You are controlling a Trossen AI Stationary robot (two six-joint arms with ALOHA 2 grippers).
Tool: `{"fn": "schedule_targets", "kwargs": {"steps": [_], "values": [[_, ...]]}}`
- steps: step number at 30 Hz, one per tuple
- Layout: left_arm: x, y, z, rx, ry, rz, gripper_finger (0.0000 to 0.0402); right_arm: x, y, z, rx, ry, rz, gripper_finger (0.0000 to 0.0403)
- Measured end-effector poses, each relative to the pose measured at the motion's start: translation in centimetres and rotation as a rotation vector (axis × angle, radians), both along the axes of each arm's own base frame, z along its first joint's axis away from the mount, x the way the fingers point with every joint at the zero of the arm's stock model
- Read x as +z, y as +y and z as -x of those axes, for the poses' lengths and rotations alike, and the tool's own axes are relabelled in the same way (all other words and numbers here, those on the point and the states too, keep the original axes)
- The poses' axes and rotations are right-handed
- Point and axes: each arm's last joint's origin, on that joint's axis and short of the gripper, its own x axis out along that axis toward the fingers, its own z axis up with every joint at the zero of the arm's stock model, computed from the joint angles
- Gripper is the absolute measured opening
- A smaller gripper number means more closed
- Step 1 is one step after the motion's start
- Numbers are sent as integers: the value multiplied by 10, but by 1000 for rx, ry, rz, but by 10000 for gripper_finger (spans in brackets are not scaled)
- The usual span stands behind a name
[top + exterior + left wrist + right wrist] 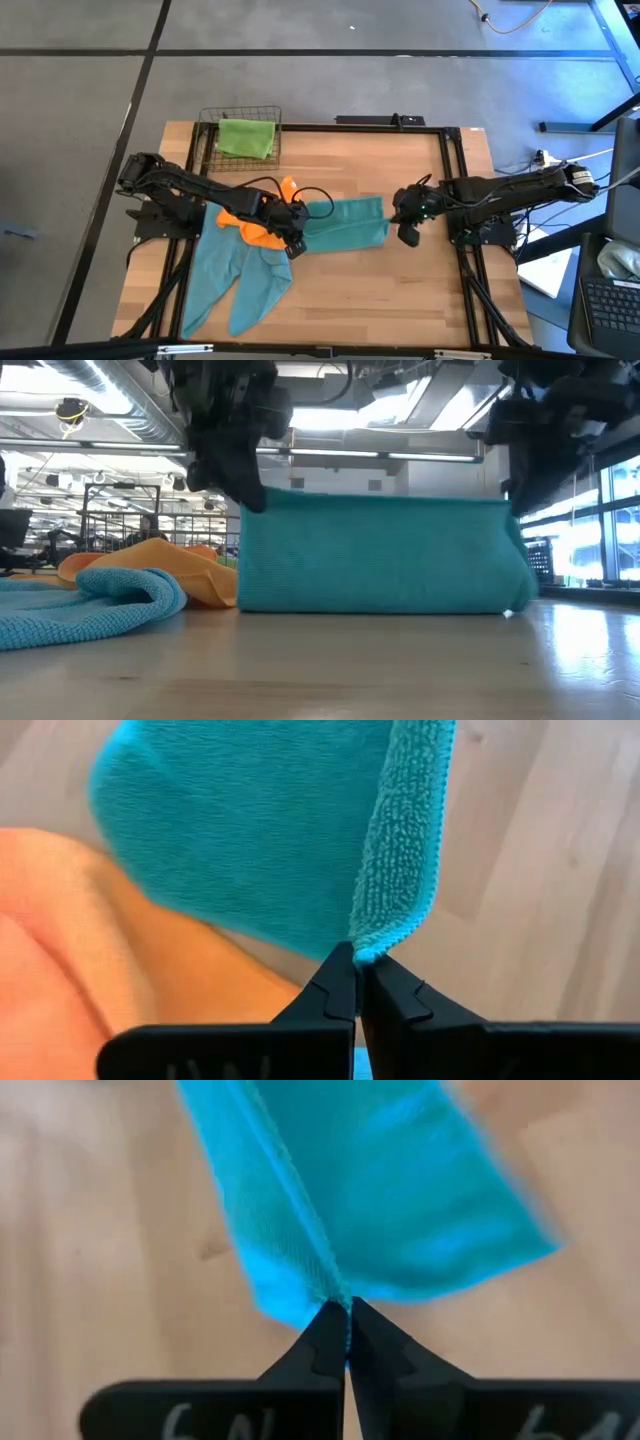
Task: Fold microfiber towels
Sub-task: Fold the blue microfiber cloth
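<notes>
A teal microfiber towel [345, 222] is stretched between my two grippers at mid-table. In the low view it hangs like a curtain [380, 555], its lower edge resting on the wood. My left gripper [295, 243] is shut on the towel's left upper corner and my right gripper [406, 232] on its right upper corner. An orange towel [262, 228] lies crumpled just left of it, partly under the left arm. More teal towels [235, 280] lie spread toward the near left edge. My left gripper pinches the towel's upper left corner [372, 945], at the hemmed edge, between its two fingertips, slanting down from the table's left. The cloth runs away from the fingers down to the table. My right gripper pinches the upper right corner [335, 1295] between its two fingertips, slanting down from the table's right. The top edge [380, 498] runs straight and taut between the two grippers; the bottom rests on the table.
A wire basket [212, 122] at the far left holds a lime green towel [246, 137]. Bare wood lies in front of the held towel and to the near right [400, 300]. Metal frame rails [452, 170] run along the table's sides.
</notes>
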Motion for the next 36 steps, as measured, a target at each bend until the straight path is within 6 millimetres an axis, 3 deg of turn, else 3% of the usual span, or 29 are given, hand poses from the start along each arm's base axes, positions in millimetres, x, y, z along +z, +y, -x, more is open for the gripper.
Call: {"fn": "schedule_targets", "kwargs": {"steps": [3, 5, 9, 14, 19, 23, 31, 36], "values": [[0, 5, 0, -20, 6, -12, 0, 0, 0, 0, 39, 3, 34, 7], [0, 4, 0, -28, 6, -7, 0, 1, 2, 0, 81, 6, -37, 7], [0, -8, 0, -91, -3, 46, 0, 2, 16, 2, 213, 15, -196, 7], [4, -18, -3, -155, -58, 102, 0, -7, 23, 2, 321, 51, -169, 12], [5, -18, -4, -148, -70, 107, 0, -24, 25, -2, 275, 124, -222, 47], [5, -23, -3, -164, -71, 108, 0, -35, 35, -7, 350, 118, -323, 80], [-3, -63, -7, -158, -107, 209, 0, -46, 54, -6, 401, 169, -259, 103], [-25, -94, -2, -198, -23, 224, 0, -46, 51, -8, 259, 134, -88, 103]]}}
